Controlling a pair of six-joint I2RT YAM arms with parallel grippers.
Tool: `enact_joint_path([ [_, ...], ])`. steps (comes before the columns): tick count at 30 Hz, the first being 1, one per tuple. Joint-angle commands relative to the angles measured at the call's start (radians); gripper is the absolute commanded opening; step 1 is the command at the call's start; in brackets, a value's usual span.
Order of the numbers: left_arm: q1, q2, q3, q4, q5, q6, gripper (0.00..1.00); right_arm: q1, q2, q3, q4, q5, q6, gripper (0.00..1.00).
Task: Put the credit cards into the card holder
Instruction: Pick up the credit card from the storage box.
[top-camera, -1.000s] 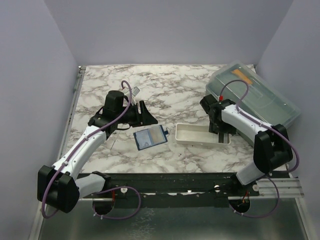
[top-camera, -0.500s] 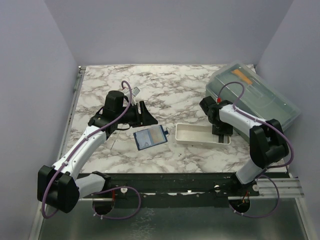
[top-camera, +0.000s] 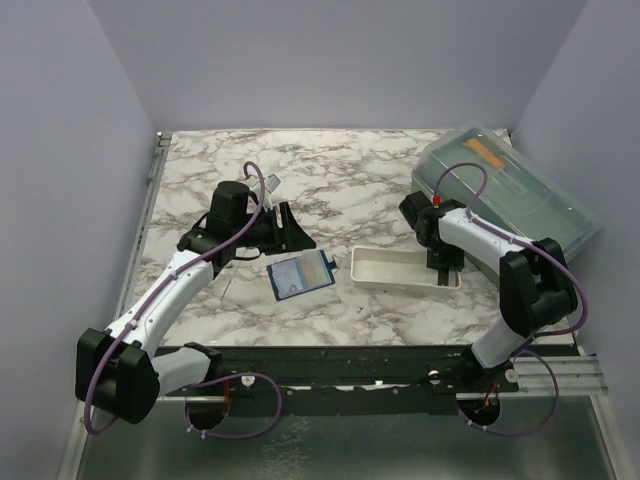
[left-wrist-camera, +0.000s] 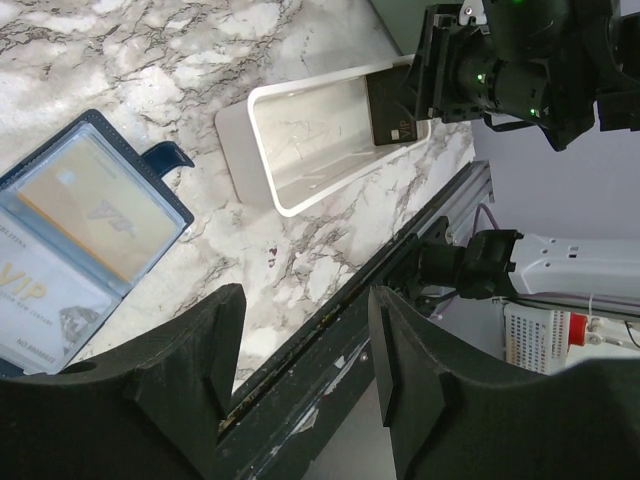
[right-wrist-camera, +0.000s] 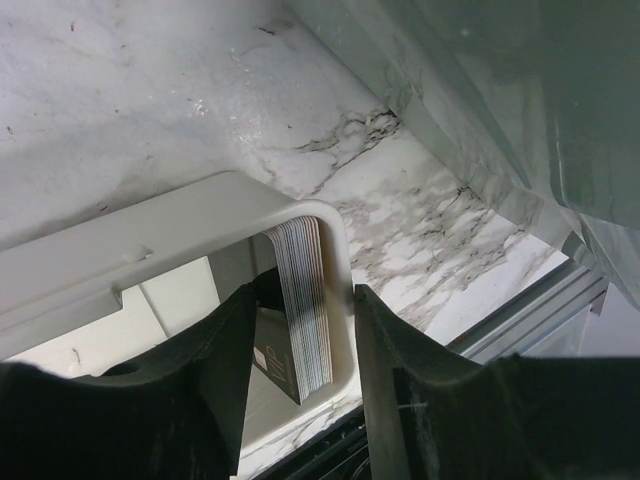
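The card holder (top-camera: 300, 275) lies open on the table (top-camera: 330, 180), near the middle, just left of the white tray (left-wrist-camera: 245, 140). A gold card (left-wrist-camera: 90, 205) and a pale card (left-wrist-camera: 45, 290) already sit in its pockets. More credit cards (right-wrist-camera: 308, 300) stand on edge in a stack at the right end of the tray, pressed against its end wall. The right claw (top-camera: 443, 264) is about half open and reaches down over that spot. One finger is inside the tray by the stack, and the other seems to be outside the wall. I cannot tell if it is pinching yet. The left claw (left-wrist-camera: 303, 350) is open and holds nothing; it hangs just beyond the card holder. Here is what could go wrong. If the right claw squeezes like this, it may grab the tray wall along with the cards, so the whole tray lifts or tips. It may also grab many cards at once, and some could slip out and fall.
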Motion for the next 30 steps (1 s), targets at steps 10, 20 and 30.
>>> enact_joint_path([
  [10,0.001,0.005,-0.017,0.027,0.02,0.003,0.59,-0.003,-0.003,0.048,-0.04,0.05,-0.01,0.43],
  [20,0.0,0.007,-0.016,0.03,0.028,0.005,0.59,-0.002,-0.002,0.053,-0.047,0.018,-0.006,0.18],
  [30,0.001,0.009,-0.021,0.031,0.026,0.0,0.59,-0.002,-0.041,0.049,0.003,-0.063,-0.042,0.0],
])
